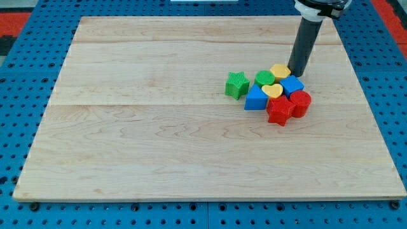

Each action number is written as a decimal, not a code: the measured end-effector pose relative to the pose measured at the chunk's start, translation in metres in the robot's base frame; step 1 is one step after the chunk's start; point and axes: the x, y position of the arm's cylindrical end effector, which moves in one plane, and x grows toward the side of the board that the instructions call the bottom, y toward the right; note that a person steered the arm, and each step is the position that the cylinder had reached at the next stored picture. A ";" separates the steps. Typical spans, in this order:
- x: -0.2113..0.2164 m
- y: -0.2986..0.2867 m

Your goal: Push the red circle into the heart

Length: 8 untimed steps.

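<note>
Camera view, looking down at an angle on a pale wooden board (159, 140) lying on a blue perforated surface (19, 127), with a red perforated area (25, 16) showing at the view's top corners; a dark rod comes down from the view's top right, and my tip (297, 74) rests on the board at the top right edge of a tight cluster of small blocks; the arm carries no gripper, so there is nothing that could be open or closed, only this plain rod end.

The cluster sits right of the board's centre; my tip stands just beside a yellow block (280, 70), hexagonal in outline, at the cluster's top, and just above a blue block (293, 84) whose shape is hard to make out; whether my tip actually touches either one cannot be told.

To the left of the yellow block is a green round block (264, 78); below these lies the yellow heart (272, 91), in the middle of the cluster, pressed between a blue triangular block (255, 99) on its left and the blue block on its right.

The red circle (300, 102) is at the cluster's lower right, against the blue block and just beside the heart's lower right; next to it, on its left, is a red star-like block (278, 111), directly below the heart.

A green star (236, 84) stands slightly apart at the view's left of the cluster, near the blue triangular block.
</note>
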 end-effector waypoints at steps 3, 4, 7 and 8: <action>0.067 0.040; 0.081 0.006; 0.083 0.011; 0.096 0.011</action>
